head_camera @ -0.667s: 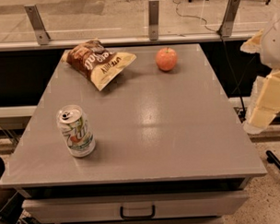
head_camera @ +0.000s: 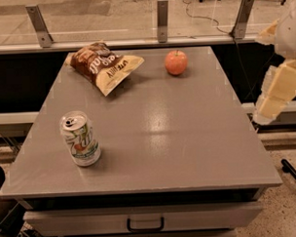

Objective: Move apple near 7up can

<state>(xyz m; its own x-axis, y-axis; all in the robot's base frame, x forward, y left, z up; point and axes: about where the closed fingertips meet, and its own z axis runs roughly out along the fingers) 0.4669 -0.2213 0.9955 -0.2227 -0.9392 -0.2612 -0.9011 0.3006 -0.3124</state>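
The reddish-orange apple (head_camera: 175,62) sits at the far right of the grey table (head_camera: 178,139). The white and green 7up can (head_camera: 80,139) stands upright near the front left corner, well apart from the apple. My gripper (head_camera: 269,106) hangs on the cream-coloured arm at the right edge of the view, beside the table and off its surface, to the right of and nearer than the apple. It holds nothing that I can see.
A brown and cream chip bag (head_camera: 103,65) lies at the far left of the table, left of the apple. A glass railing with metal posts (head_camera: 161,20) runs behind the table. A drawer with a handle (head_camera: 144,223) is below the front edge.
The arm at the right edge has shifted slightly upward. The apple, the can and the chip bag have not moved.
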